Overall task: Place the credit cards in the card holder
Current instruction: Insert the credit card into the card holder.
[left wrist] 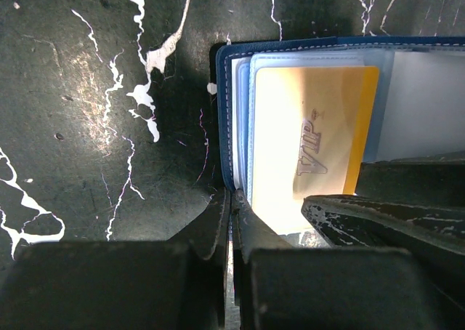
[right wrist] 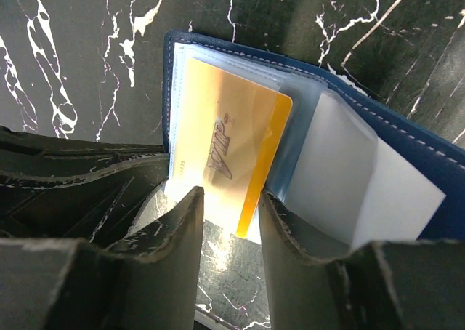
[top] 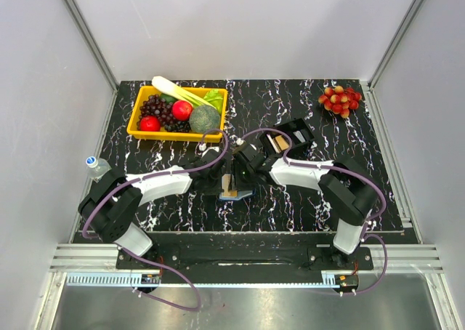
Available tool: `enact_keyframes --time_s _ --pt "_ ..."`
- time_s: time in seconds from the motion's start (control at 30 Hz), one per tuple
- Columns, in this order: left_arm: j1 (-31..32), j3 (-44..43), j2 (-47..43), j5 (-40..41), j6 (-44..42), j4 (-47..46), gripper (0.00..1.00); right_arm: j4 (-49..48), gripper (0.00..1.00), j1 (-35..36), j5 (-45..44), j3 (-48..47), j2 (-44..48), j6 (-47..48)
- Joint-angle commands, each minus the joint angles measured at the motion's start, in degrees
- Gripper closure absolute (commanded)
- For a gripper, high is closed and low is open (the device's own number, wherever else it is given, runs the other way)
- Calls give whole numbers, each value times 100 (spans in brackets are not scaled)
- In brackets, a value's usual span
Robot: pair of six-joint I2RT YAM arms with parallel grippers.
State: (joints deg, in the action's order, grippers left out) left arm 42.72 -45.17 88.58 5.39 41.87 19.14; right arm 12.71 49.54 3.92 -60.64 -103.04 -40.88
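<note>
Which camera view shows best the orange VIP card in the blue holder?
The left wrist view: the VIP card lies nearly flat-on in the card holder, lettering legible. The right wrist view shows it slanted, partly behind the right gripper. The top view shows only a small tan patch.

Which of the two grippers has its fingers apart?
The right gripper: its fingers stand apart over the orange VIP card, while the left gripper is shut at the edge of the card holder.
</note>
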Motion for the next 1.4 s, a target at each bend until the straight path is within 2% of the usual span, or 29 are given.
enact_keyframes --time_s 0.0,0.13,0.47,0.6,0.67,1.07,1.37 --pt "17 148 -112 -56 -21 -191 100 -59 56 179 -356 -167 196 -43" --pt "-18 175 -305 41 -47 -147 100 38 53 118 -770 -97 662 98" --pt "-80 -141 -517 68 -249 29 100 223 52 -498 -516 -141 1023 256" --pt "-97 -247 -490 41 -302 90 100 241 53 -533 46 -247 778 134" --pt "-106 -282 -499 50 -311 134 100 -109 54 -524 380 -124 690 55" --pt "-159 -309 -499 24 -363 152 100 21 58 -515 776 -114 101 -201" --pt "-167 -300 -464 -20 -372 99 100 -629 57 -524 1277 -106 -242 -350"
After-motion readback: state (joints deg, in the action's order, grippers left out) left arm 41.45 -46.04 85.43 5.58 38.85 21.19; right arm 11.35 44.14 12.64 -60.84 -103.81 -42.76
